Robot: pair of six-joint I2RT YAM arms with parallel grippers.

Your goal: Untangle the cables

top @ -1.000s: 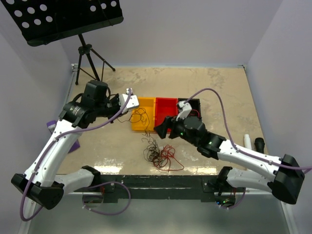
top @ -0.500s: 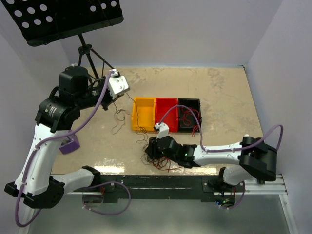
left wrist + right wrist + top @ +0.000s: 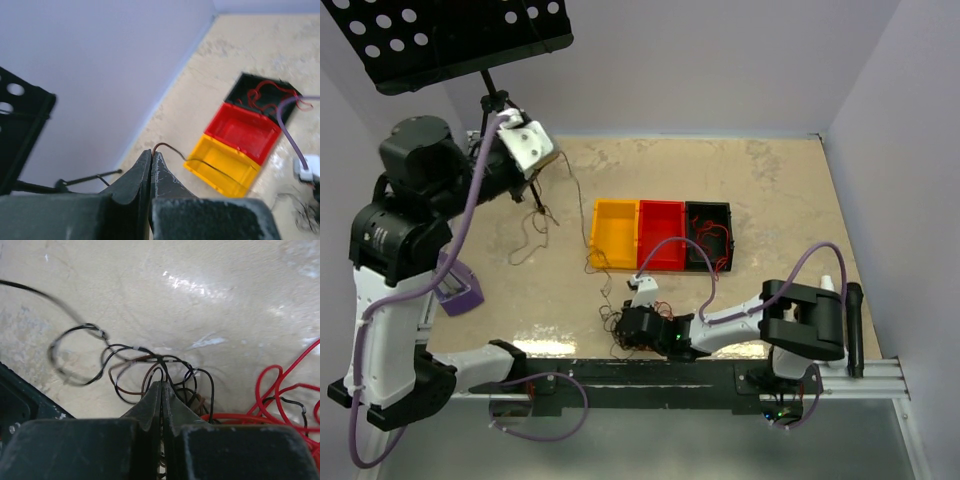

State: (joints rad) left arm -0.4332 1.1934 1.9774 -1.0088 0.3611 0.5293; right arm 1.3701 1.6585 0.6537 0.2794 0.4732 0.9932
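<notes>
A tangle of thin black, brown and red cables (image 3: pixel 612 318) lies near the table's front edge. My right gripper (image 3: pixel 625 326) is down in it. In the right wrist view the right gripper (image 3: pixel 162 383) is shut at the tangle (image 3: pixel 125 352), with a dark loop ending between its tips and a red cable (image 3: pixel 270 385) beside it. My left gripper (image 3: pixel 548 162) is raised at the back left, shut on one dark cable (image 3: pixel 584 215). In the left wrist view the left gripper (image 3: pixel 151 151) pinches that dark cable (image 3: pixel 170 148), which runs across the yellow bin (image 3: pixel 225 170).
Yellow (image 3: pixel 615 233), red (image 3: pixel 661 235) and black (image 3: pixel 706 222) bins stand in a row mid-table; red cables (image 3: pixel 717 240) lie in the black one. A music stand (image 3: pixel 450 40) is at the back left. A lilac object (image 3: pixel 455 292) and a black tool (image 3: pixel 852 305) lie near the side walls.
My left arm lifted almost straight up, stretching its cable. My right gripper came down from the bins to the tangle and shut there.
</notes>
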